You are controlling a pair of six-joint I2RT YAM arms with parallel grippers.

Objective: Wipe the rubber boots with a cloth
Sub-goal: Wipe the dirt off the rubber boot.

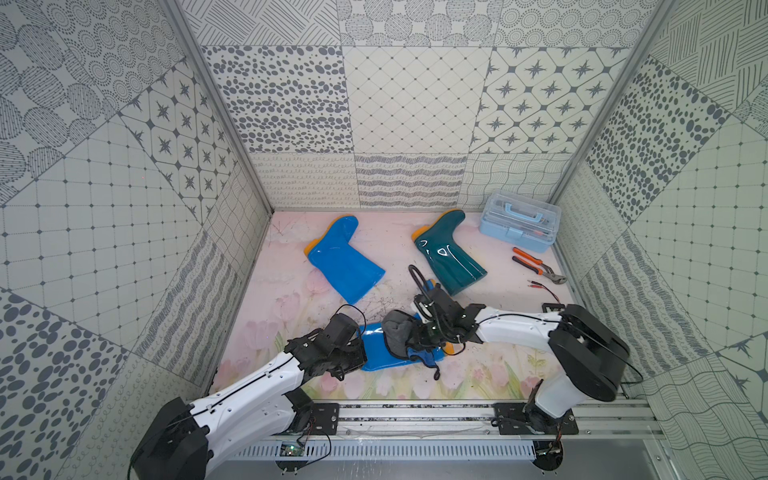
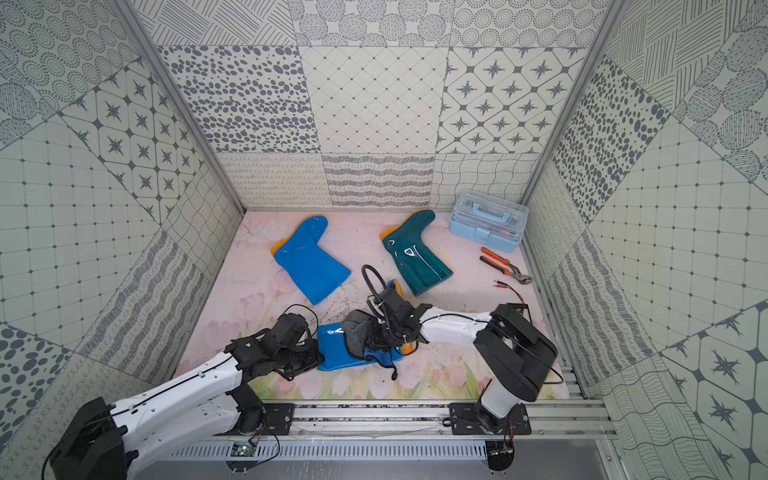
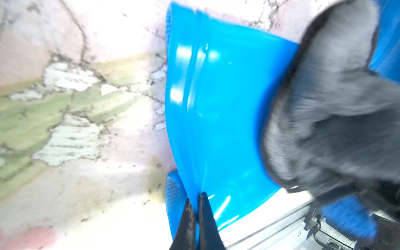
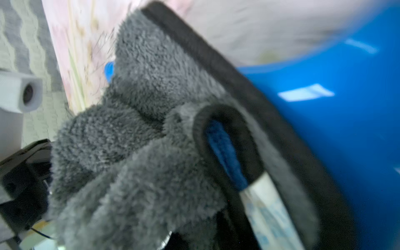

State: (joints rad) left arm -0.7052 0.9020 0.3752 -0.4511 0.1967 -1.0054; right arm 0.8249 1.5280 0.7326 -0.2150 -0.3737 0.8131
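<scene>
A bright blue rubber boot point(image 1: 378, 349) point(image 2: 332, 351) lies on its side at the front of the mat, orange sole to the right. My left gripper point(image 1: 360, 352) point(image 3: 195, 208) is shut on the rim of its shaft; blue rubber shows between the two fingers. My right gripper point(image 1: 415, 337) is shut on the dark grey cloth point(image 1: 400, 330) point(image 2: 356, 330) point(image 4: 140, 129), which is bunched and pressed on the boot's point(image 4: 335, 121) middle; the cloth hides the fingers. The cloth's black loop point(image 1: 435, 368) hangs off the front. Another blue boot point(image 1: 345, 262) and a teal boot point(image 1: 451, 257) lie farther back.
A light blue toolbox point(image 1: 519, 224) stands at the back right, with orange-handled pliers point(image 1: 536, 266) and red-tipped leads point(image 1: 540, 286) in front of it. Dark dirt marks point(image 1: 376, 305) streak the floral mat between the boots. Patterned walls enclose three sides; a metal rail point(image 1: 415, 415) runs along the front.
</scene>
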